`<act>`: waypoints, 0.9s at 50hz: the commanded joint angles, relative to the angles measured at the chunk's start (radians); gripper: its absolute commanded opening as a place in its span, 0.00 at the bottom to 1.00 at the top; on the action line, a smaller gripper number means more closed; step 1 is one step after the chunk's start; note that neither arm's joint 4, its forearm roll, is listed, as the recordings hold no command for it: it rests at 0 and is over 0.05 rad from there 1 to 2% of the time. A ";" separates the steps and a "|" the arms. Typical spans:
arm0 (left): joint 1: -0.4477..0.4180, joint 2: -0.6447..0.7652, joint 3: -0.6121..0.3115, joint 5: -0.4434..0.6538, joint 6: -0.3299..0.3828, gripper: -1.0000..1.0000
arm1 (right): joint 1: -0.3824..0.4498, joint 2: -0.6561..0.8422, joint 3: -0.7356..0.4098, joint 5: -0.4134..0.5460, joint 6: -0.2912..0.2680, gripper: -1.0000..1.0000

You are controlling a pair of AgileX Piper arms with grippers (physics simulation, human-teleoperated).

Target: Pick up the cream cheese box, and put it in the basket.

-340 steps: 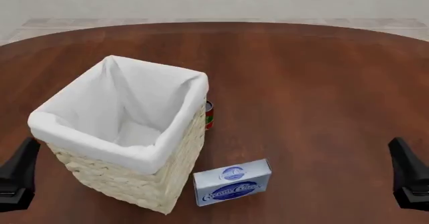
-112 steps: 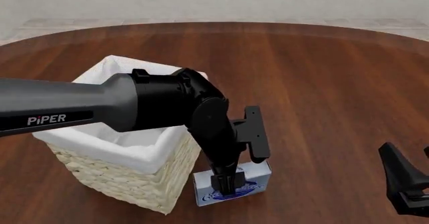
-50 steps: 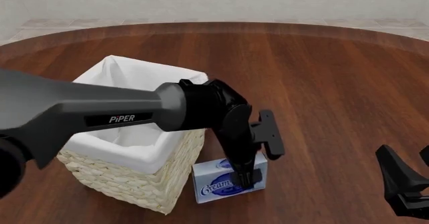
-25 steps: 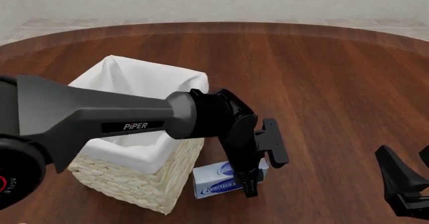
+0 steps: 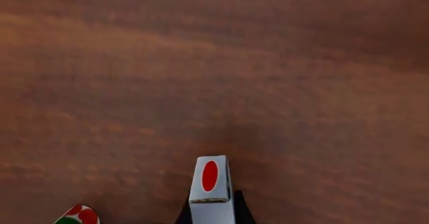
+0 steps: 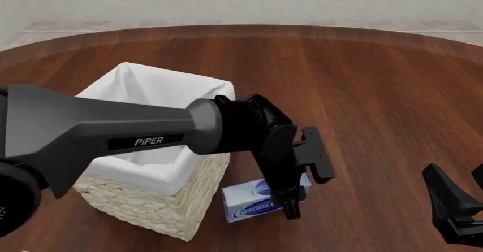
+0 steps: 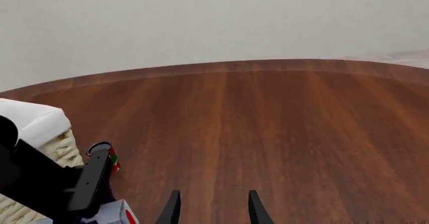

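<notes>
The cream cheese box [image 6: 255, 202] is at the table's front, just right of the basket [image 6: 139, 204], whose white liner [image 6: 162, 85] folds over its rim. My left gripper [image 6: 291, 205] reaches past the basket's right corner and is shut on the box's right end. In the left wrist view the box's narrow face with a red oval [image 5: 209, 184] sits between the dark fingers [image 5: 240, 215]. I cannot tell whether the box rests on the table or hangs just above it. My right gripper [image 6: 455, 209] is open and empty at the front right; it also shows in the right wrist view [image 7: 213, 210].
A small red-green can [image 7: 108, 156] stands beside the basket's right side, behind the left arm; its edge shows in the left wrist view [image 5: 77, 215]. The round brown wooden table [image 6: 362, 94] stretches to the back and right.
</notes>
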State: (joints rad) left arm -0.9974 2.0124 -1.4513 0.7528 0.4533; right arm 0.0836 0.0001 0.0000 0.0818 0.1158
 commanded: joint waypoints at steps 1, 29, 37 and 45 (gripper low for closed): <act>-0.033 -0.050 -0.009 -0.002 -0.037 0.00 | 0.000 0.000 0.000 0.000 -0.001 1.00; 0.010 -0.355 -0.009 -0.210 -0.144 0.00 | -0.005 0.000 0.000 0.001 0.002 1.00; 0.055 -0.456 0.005 -0.295 -0.136 0.00 | -0.002 0.000 0.000 0.001 -0.006 1.00; 0.196 -0.510 -0.030 -0.369 -0.173 0.00 | -0.002 0.000 0.000 0.005 -0.011 1.00</act>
State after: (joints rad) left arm -0.9178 1.5946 -1.4648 0.4806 0.2995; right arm 0.0817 0.0001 0.0000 0.0836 0.1099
